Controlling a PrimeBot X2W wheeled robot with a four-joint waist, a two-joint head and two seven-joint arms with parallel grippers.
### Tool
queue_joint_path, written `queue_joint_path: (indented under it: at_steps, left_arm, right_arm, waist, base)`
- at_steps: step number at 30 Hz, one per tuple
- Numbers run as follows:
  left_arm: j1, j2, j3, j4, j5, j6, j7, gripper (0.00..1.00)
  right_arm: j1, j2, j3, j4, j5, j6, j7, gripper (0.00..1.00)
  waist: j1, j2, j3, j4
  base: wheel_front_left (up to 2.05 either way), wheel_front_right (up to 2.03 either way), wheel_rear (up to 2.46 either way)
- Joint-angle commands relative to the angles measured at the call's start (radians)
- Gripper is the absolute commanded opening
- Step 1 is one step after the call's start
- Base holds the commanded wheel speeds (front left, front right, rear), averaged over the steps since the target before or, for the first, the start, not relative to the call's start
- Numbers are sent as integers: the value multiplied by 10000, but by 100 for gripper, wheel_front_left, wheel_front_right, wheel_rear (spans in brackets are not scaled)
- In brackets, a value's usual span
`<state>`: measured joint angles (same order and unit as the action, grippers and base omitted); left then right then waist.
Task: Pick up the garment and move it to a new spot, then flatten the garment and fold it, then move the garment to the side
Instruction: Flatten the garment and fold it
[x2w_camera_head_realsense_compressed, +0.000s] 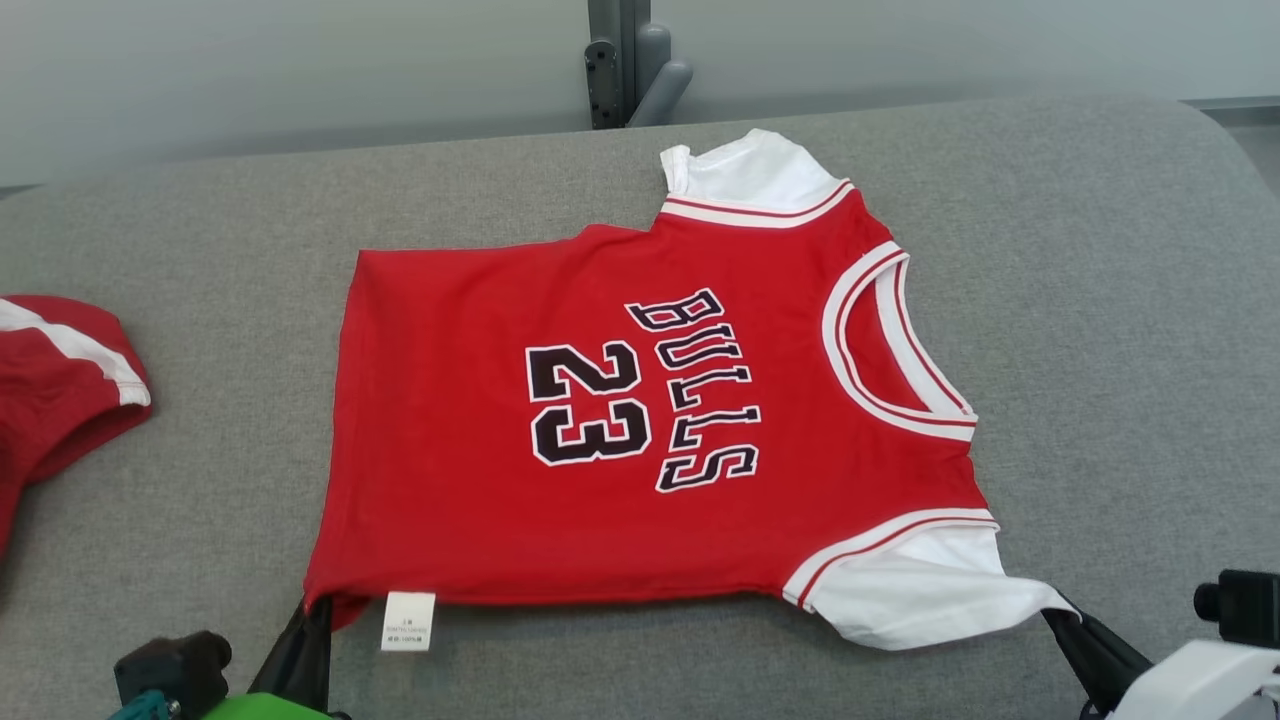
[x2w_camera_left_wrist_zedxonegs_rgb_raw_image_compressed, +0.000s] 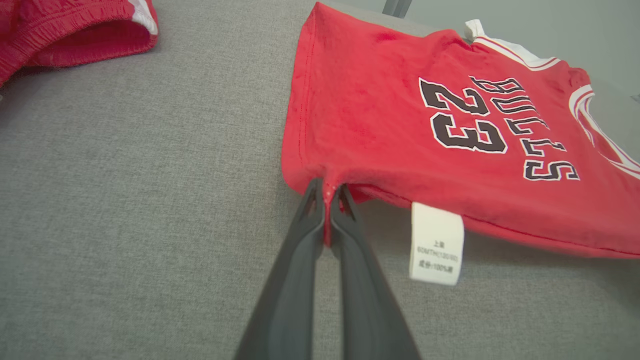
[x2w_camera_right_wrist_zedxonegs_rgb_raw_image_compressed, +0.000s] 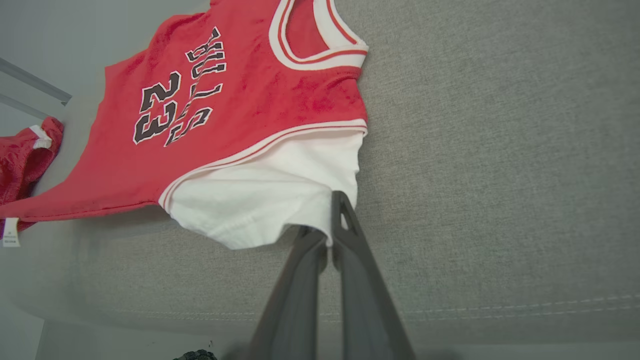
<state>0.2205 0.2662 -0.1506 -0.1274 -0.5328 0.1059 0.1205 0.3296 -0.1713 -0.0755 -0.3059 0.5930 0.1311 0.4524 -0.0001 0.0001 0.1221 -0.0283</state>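
Your head camera is looking down on the whole jersey (x2w_camera_head_realsense_compressed: 640, 420) from above its near edge. Your wrist cameras are peering low and close at its two near corners, and all three are sharing its number print (x2w_camera_head_realsense_compressed: 590, 402).

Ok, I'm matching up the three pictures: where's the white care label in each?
Head view: care label, bottom, left of centre.
Left wrist view: label right of centre, beside the left gripper.
Right wrist view: label at far left edge.
Shared landmark: the jersey's black 23.

Soft even light, wide-angle wrist distortion
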Motion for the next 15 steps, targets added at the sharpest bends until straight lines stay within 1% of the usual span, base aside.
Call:
queue_joint_path:
  at_steps: [1, 3, 5, 8, 11, 12, 15]
  left_arm:
    - [-369, 142, 15, -24, -45, -32, 118, 0]
    - [-627, 242, -50, -39, -9, -66, 378, 0]
    - [-942, 284, -37, -147, 47, -3, 539, 0]
    - [-1485, 387, -77, -229, 106, -54, 721, 0]
    - [-2036, 453, -46, -130, 155, -60, 765, 0]
    - [-2036, 453, -46, -130, 155, -60, 765, 0]
    - [-2529, 453, -119, 25, 144, -136, 793, 0]
  right_arm:
    - [-368, -49, -26, 19, 194, -6, 188, 0]
    - [-830, -243, -101, 49, 306, -6, 433, 0]
    - [-1414, -394, -72, 84, 585, -4, 652, 0]
    - [-2389, -900, -138, 318, 806, -4, 877, 0]
    - [-3457, -1382, 66, 659, 1001, -4, 1081, 0]
    - [-3457, -1382, 66, 659, 1001, -4, 1081, 0]
    - [-4432, -1793, 487, 1062, 1098, -4, 1184, 0]
  waist:
    - [1, -1, 215, 37]
    - [1, -1, 421, 67]
    - [1, -1, 723, 72]
    - [1, -1, 1312, 142]
    - [1, -1, 1866, 203]
    - [1, -1, 1866, 203]
    - [1, -1, 2348, 251]
  base:
    - [0, 0, 0]
    - [0, 0, 0]
    - [0, 0, 0]
    - [0, 0, 0]
    - [0, 0, 0]
    - [0, 0, 0]
    - [0, 0, 0]
